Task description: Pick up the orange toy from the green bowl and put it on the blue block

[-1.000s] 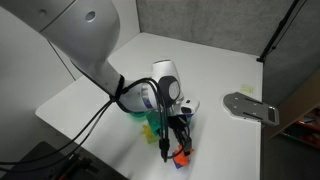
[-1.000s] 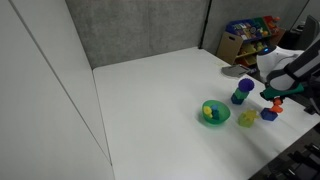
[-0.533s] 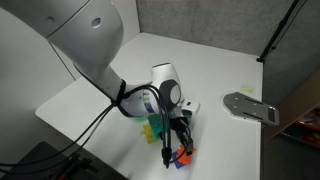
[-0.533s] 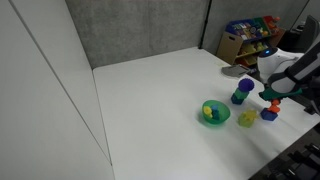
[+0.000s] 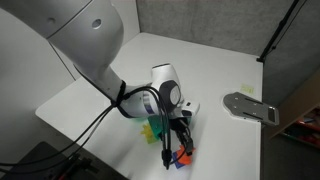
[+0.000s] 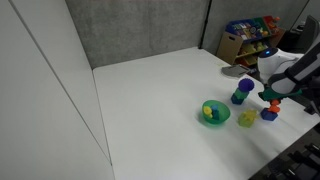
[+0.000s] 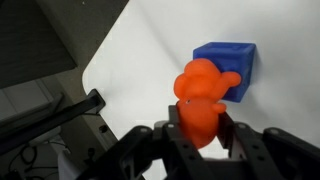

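Black gripper (image 7: 203,128) clamps the small lumpy orange toy (image 7: 205,92) high on its body, on top of the plain blue cube (image 7: 226,58). It looks light, stiff, perhaps slick.

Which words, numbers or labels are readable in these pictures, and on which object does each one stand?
No text can be read in any view.
The orange toy, the blue block and the green bowl show no marks.
The colourful packages in the background may carry print, but it is too small and blurred.
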